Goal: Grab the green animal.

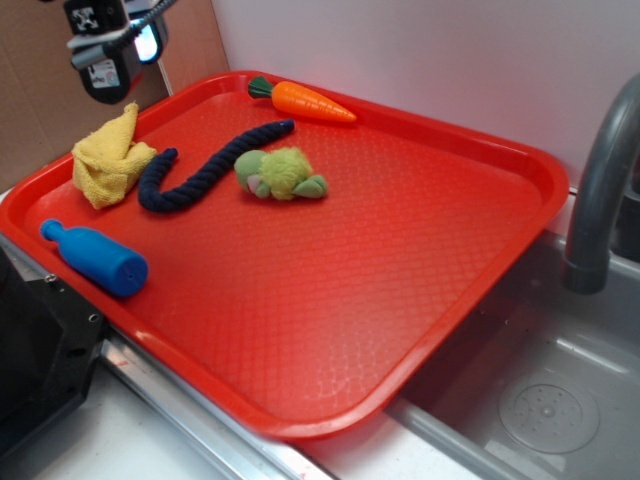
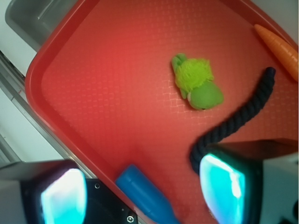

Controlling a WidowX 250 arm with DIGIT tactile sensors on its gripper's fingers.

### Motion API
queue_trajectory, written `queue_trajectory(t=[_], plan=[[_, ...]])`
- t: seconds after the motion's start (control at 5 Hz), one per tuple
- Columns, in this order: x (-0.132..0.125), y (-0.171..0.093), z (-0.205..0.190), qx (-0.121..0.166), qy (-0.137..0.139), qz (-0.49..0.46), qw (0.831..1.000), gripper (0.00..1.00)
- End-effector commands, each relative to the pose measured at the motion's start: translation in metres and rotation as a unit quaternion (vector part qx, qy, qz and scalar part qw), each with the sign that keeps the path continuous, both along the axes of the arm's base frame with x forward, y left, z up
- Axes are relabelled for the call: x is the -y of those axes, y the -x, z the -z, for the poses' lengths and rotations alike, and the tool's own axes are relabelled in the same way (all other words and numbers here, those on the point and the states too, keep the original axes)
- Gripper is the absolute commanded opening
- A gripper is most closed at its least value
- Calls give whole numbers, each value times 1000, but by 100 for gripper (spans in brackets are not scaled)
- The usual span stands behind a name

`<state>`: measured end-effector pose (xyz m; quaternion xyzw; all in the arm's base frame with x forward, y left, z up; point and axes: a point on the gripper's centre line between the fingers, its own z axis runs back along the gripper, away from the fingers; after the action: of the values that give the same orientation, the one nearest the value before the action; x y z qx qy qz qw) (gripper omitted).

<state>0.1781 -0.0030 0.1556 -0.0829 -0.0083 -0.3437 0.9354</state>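
1. The green animal [image 1: 281, 173] [image 2: 196, 83] lies on its side in the back half of a red tray [image 1: 330, 300] [image 2: 103, 88], free of everything else on the tray's textured floor.
2. A dark blue rope [image 1: 205, 168] [image 2: 238, 116] curves just beside the toy; in the exterior view its far end passes close behind the toy's fuzzy back, with no clear contact.
3. An orange carrot [image 1: 305, 100] [image 2: 280, 46] with a green top rests near the tray's back rim, a little apart from the toy and the rope's end.
4. A yellow cloth [image 1: 108, 160] sits crumpled at the tray's left side, touching or nearly touching the rope's other end (the gap is too small to judge).
5. A blue bottle [image 1: 95, 258] [image 2: 147, 196] lies on its side near the tray's front-left rim, well apart from the toy.
6. The claw [image 2: 140, 189] hangs above the tray's left part, holding nothing; in the wrist view its two fingers [image 2: 222, 189] stand spread wide, with the bottle and a bend of the rope seen between them.
7. In the exterior view only part of the robot's head shows at the top-left corner, above the cloth.
8. The tray rests over a metal sink [image 1: 540, 400], beside a grey tap [image 1: 600, 190].
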Motion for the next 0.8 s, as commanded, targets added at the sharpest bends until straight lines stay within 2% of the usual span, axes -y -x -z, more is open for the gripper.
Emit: queue_trajectory(t=[0.0, 0.2, 0.4, 0.6], plan=[[4, -7, -11, 23, -2, 4, 1000, 100], [-10, -47, 22, 13, -39, 45, 998, 100], [-12, -80, 67, -31, -52, 74, 995, 100], [-7, -94, 101, -40, -64, 82, 994, 100]])
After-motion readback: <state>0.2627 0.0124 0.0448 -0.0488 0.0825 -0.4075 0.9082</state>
